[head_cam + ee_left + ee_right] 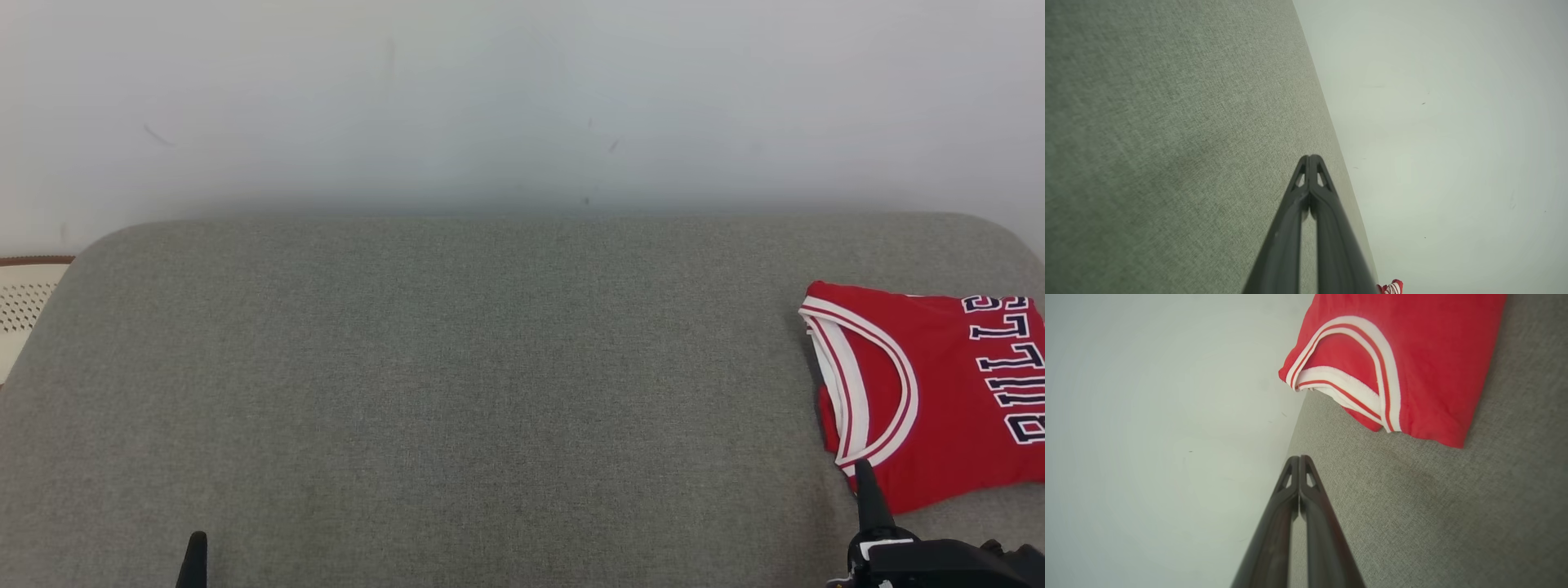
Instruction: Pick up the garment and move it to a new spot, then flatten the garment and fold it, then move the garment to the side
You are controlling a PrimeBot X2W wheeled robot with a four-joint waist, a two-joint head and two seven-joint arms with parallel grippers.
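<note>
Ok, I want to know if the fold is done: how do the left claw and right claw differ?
The right claw points at the folded red jersey, close beside its trimmed edge; the left claw is far from it, over bare grey cushion. In the head view the right claw shows with its mount, the left claw as a tip. Both are shut and hold nothing.

Closed right end effector (1299, 458), folded jersey (1425, 367)

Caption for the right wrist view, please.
Shut right gripper points toward the folded red jersey lying on the grey cushion.
</note>
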